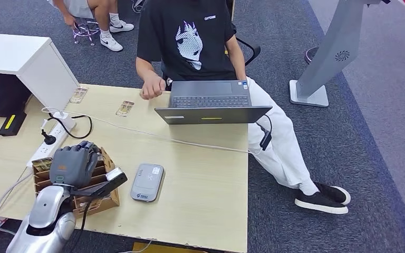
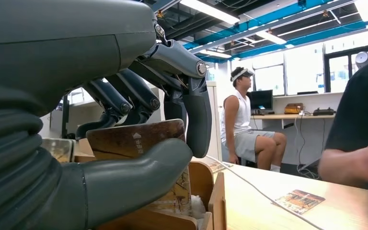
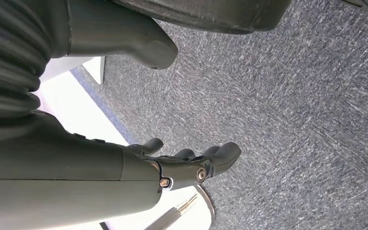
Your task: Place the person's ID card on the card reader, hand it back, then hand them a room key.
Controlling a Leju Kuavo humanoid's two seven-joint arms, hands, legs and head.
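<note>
On the table (image 1: 211, 179), the card reader (image 1: 147, 182) lies just right of the box (image 1: 101, 196) under the left hand (image 1: 75, 163), with the laptop (image 1: 212, 103) behind it, two cards (image 1: 125, 108) left of the laptop, and the power strip (image 1: 50, 143) behind the box.

Grey card reader (image 1: 147, 182) flat on table, just beside wooden key-card box (image 1: 103, 196); brown room key (image 2: 136, 139) upright inside.

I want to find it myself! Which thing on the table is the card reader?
Look at the pale wooden table, near the edge closest to the robot. Just beside the wooden card box under the robot's left hand lies the card reader: a flat grey slab with rounded corners.
</note>
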